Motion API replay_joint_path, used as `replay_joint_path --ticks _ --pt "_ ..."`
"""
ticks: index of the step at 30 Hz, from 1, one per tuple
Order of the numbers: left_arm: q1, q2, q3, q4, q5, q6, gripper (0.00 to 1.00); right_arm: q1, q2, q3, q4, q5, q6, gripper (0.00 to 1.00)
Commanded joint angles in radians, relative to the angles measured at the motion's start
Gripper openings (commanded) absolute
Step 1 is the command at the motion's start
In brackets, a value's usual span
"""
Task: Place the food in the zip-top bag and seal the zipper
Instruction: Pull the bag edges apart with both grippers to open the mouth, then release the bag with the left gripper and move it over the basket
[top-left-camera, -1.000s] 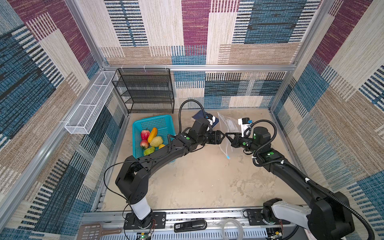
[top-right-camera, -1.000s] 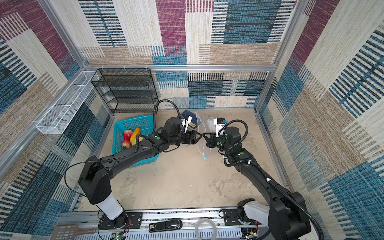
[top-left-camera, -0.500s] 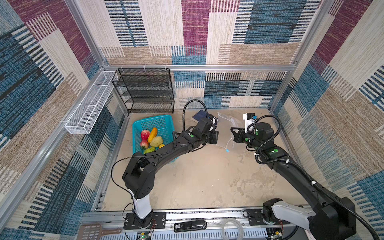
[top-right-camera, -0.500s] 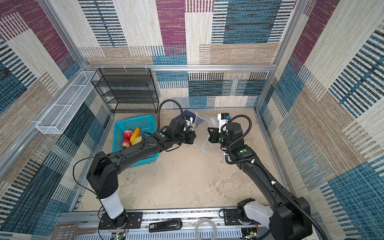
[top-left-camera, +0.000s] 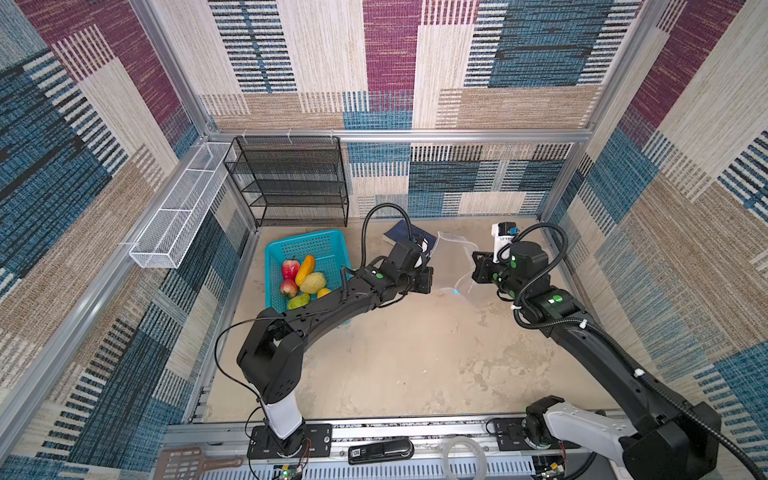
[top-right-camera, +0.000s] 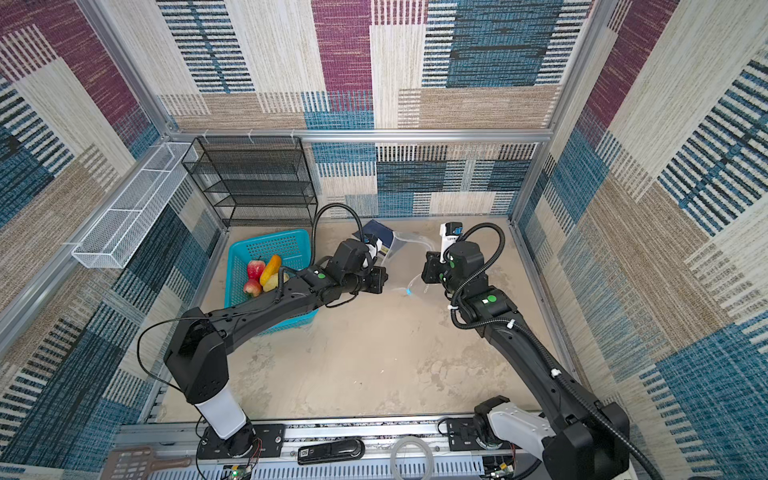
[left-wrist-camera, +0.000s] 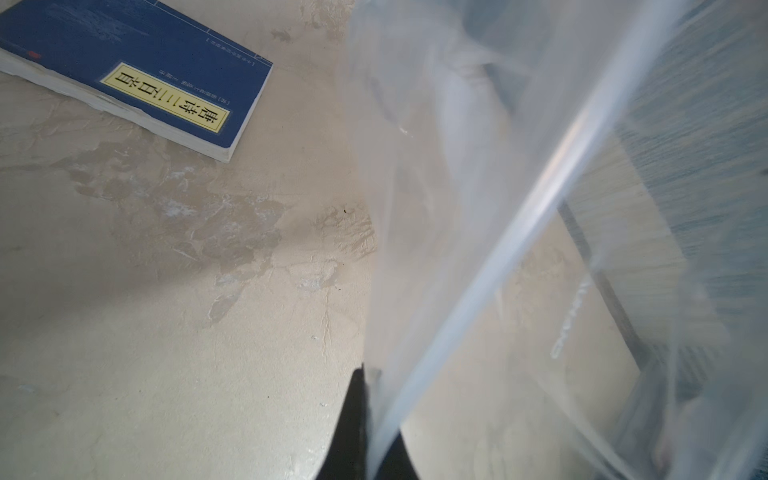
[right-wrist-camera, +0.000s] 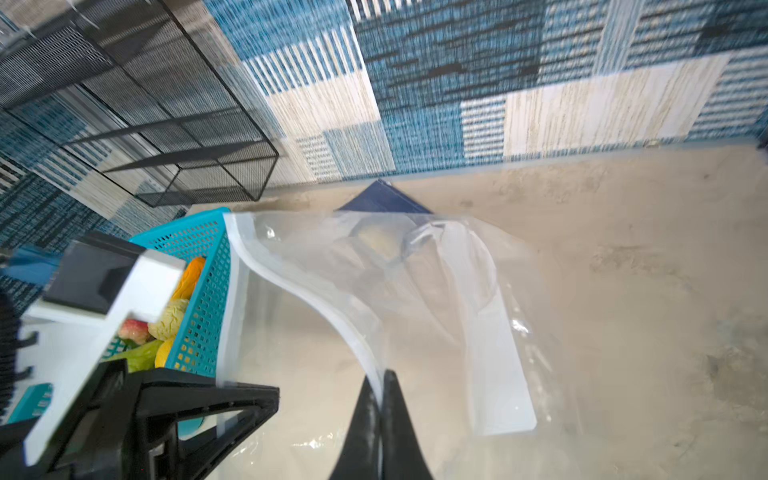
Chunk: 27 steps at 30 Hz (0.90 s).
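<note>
Your left gripper (left-wrist-camera: 370, 415) is pinched together on the zipper (left-wrist-camera: 523, 224) strip of the zip-top bag (top-left-camera: 453, 259); your right gripper (right-wrist-camera: 379, 390) is clamped just as tight on the bag's other mouth edge; the clear bag hangs slack between the two, near the blue book (left-wrist-camera: 137, 79); the food (top-left-camera: 305, 282) sits in the teal basket (top-left-camera: 309, 245), left of the bag.

arms (top-left-camera: 332, 303) black | base links (top-left-camera: 282, 411) white | green dots (top-left-camera: 378, 274) | black cables (top-left-camera: 386, 205)
</note>
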Motion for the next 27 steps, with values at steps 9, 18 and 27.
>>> replay_joint_path --ticks 9,18,27 --pt "0.063 -0.055 -0.056 -0.051 -0.055 0.033 0.43 0.003 0.072 -0.081 0.237 -0.318 0.107 0.0" --pt "0.099 -0.203 -0.108 -0.143 -0.057 0.046 0.62 0.005 0.127 -0.08 0.315 -0.363 0.158 0.0" --pt "0.335 -0.485 -0.329 -0.159 -0.087 0.059 0.68 0.004 0.136 -0.1 0.338 -0.364 0.165 0.0"
